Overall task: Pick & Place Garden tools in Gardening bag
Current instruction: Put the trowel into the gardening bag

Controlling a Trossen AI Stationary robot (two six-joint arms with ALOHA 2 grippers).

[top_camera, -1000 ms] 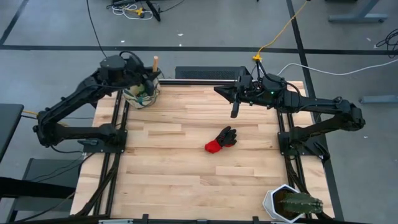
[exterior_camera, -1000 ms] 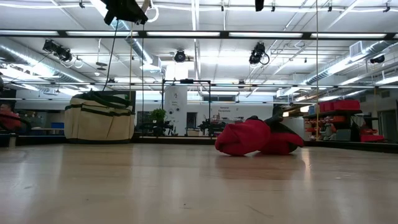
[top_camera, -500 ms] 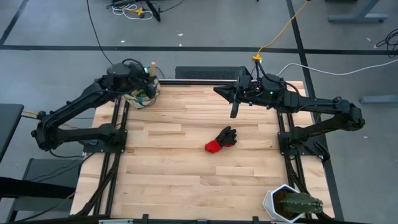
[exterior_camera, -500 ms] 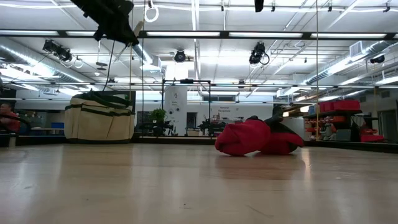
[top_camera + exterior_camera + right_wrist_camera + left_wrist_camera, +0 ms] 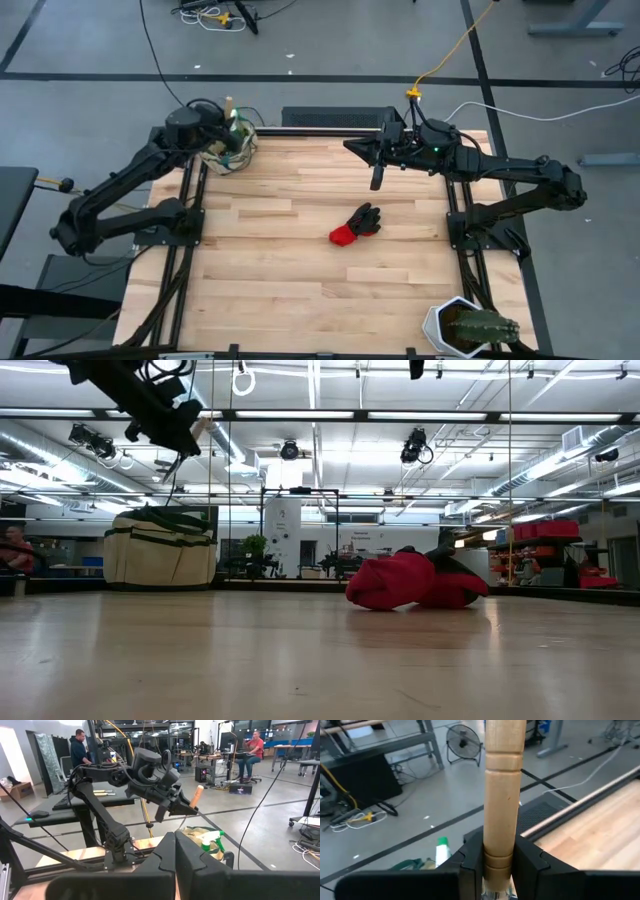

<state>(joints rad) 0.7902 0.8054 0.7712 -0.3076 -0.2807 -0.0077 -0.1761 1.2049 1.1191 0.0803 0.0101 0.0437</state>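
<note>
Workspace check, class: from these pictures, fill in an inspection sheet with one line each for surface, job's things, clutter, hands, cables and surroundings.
Surface: wooden table, mostly bare.
Job's things: gardening bag at the far left corner, spray bottle already inside; red-and-black glove lying mid-table; wooden-handled tool held above the bag.
Clutter: white pot with cactus at the near right corner.
Hands: left hand shut on the tool's handle over the bag; right hand shut, empty, waiting above the far right of the table.
Cables: yellow cable and dark cables on the floor beyond the table.
Surroundings: people at desks, a floor fan.
</note>
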